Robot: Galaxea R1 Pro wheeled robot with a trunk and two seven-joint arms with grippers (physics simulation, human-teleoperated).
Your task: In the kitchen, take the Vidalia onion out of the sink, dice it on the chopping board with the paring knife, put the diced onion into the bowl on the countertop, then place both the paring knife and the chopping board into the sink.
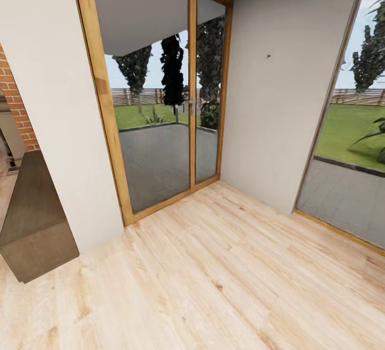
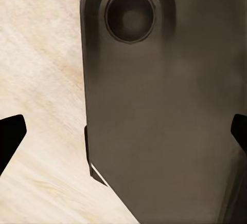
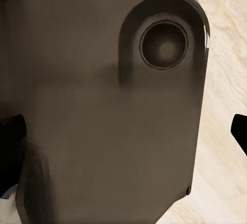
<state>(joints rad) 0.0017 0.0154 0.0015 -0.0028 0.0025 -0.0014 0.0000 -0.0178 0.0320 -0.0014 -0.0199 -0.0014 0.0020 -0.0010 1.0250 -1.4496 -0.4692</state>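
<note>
Facing a glazed door (image 1: 160, 98) across bare wood floor (image 1: 224, 286) | kitchen, sink and onion nowhere ahead, direction unknown | left jaws (image 2: 123, 131) and right jaws (image 3: 123, 131) apart, empty, over the robot's dark base (image 3: 103, 106) | neither arm nearer.

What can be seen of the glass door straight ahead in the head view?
The door has a light wooden frame and two tall glass panes split by a wooden upright, the left pane wider than the right. It stands shut in a corner between two pale walls, its sill meeting the pale plank floor. Something small and handle-like sits on the upright at mid height. Through the glass show a grey paved terrace, lawn, dark trees and a slatted fence.
</note>
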